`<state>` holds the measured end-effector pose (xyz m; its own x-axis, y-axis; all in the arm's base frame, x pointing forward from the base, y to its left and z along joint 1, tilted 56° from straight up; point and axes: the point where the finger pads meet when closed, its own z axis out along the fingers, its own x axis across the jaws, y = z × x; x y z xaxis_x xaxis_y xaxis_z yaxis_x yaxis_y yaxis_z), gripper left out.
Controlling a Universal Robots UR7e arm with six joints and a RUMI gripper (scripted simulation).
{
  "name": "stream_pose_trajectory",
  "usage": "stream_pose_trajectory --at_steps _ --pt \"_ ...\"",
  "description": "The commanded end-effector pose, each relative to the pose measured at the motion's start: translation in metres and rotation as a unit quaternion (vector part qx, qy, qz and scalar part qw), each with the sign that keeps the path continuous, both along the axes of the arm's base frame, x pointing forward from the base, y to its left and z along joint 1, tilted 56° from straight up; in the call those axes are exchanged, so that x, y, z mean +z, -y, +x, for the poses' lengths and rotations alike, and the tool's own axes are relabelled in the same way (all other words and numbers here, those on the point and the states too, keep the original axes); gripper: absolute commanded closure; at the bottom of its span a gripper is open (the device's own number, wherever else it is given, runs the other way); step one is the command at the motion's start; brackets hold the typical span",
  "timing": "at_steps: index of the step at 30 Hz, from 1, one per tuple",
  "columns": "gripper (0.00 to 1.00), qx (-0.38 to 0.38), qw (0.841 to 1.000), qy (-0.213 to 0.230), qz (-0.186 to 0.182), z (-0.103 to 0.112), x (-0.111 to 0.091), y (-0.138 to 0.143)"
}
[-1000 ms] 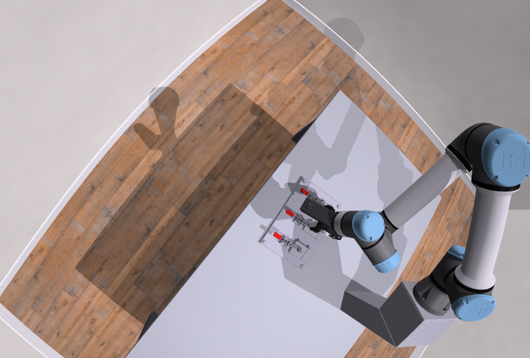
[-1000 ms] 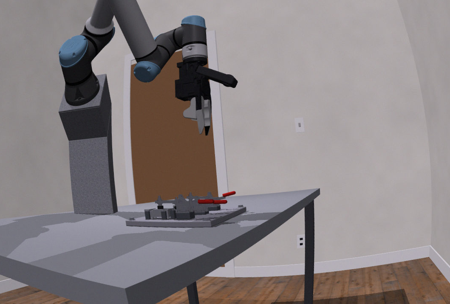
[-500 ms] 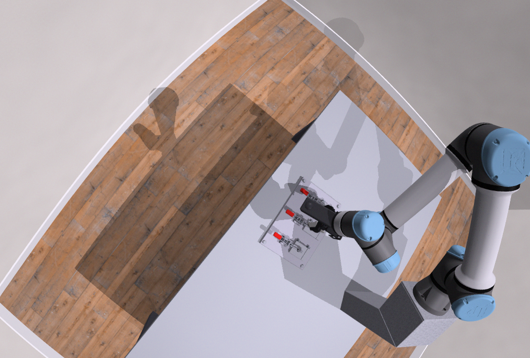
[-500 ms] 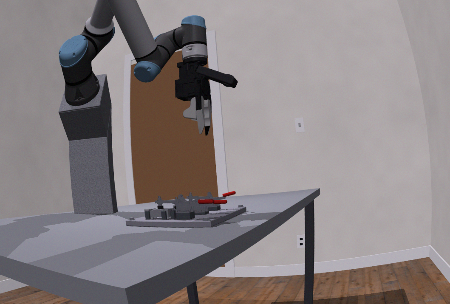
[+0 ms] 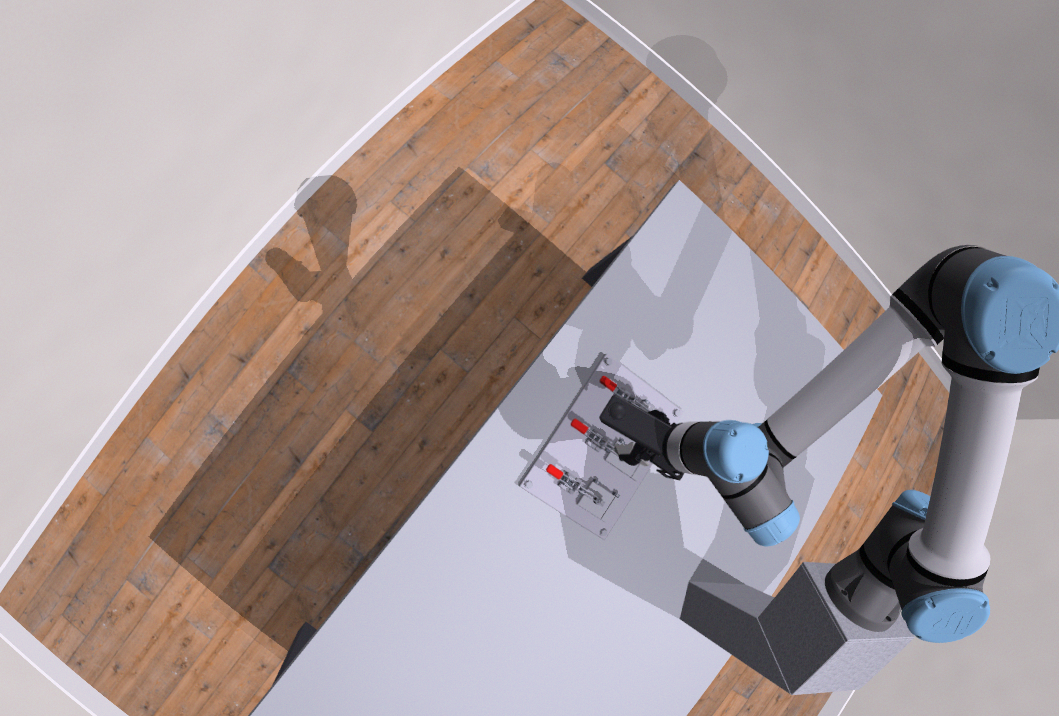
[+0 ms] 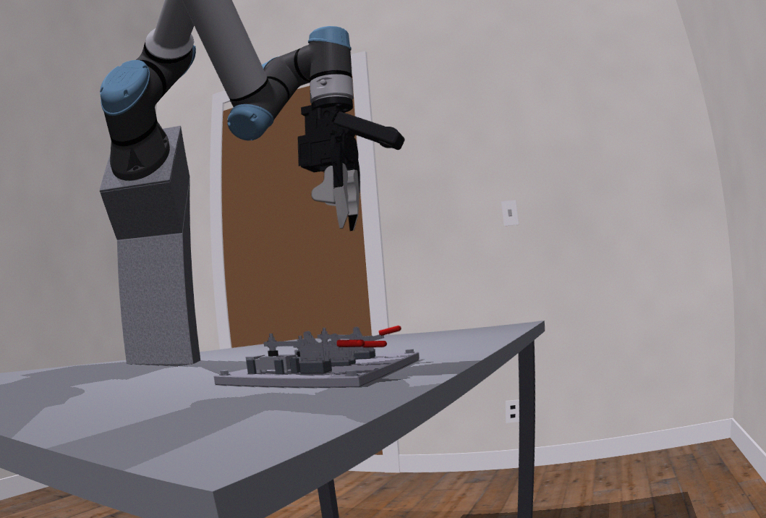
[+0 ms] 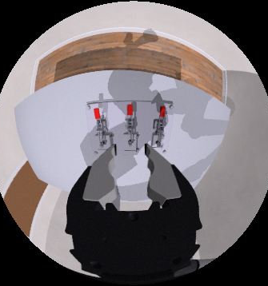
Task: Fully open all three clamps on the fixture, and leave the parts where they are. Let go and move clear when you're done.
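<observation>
The fixture plate (image 5: 540,499) (image 6: 286,381) (image 7: 146,116) carries three grey toggle clamps with red handles. In the wrist view the left handle (image 5: 554,471) (image 6: 390,330) (image 7: 97,113) tilts slightly upward; the middle handle (image 5: 578,425) (image 7: 130,109) and right handle (image 5: 608,383) (image 6: 349,343) (image 7: 162,111) lie about level. The right clamp's arm lies low, its black pad (image 6: 273,353) on a grey part (image 6: 269,364). The other parts are too small to make out. My gripper (image 6: 347,227) (image 7: 130,144) hangs high above the fixture, partly open, nothing between its fingers.
The fixture sits on the grey table (image 5: 463,607) (image 6: 121,451), near its long edge. The arm's pedestal (image 5: 809,624) (image 6: 155,293) stands on the opposite side. Small bolts stand at the plate's corners, and a rail (image 5: 557,426) (image 7: 128,101) runs along the handle side.
</observation>
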<state>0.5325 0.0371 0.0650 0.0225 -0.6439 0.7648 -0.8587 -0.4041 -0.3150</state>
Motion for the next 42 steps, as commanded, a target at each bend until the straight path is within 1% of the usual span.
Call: stream_pose_trajectory --at_steps 1,10,30,37,42 --pt "0.72 0.001 1.000 0.003 0.001 0.002 0.002 -0.002" --pt "0.72 0.000 1.000 0.002 0.001 0.004 0.000 0.001" --pt "0.72 0.000 1.000 0.002 0.001 0.017 -0.015 0.018" --pt "0.72 0.000 1.000 0.002 0.000 0.017 -0.015 0.019" --pt "0.72 0.000 1.000 0.002 0.001 0.017 -0.012 0.022"
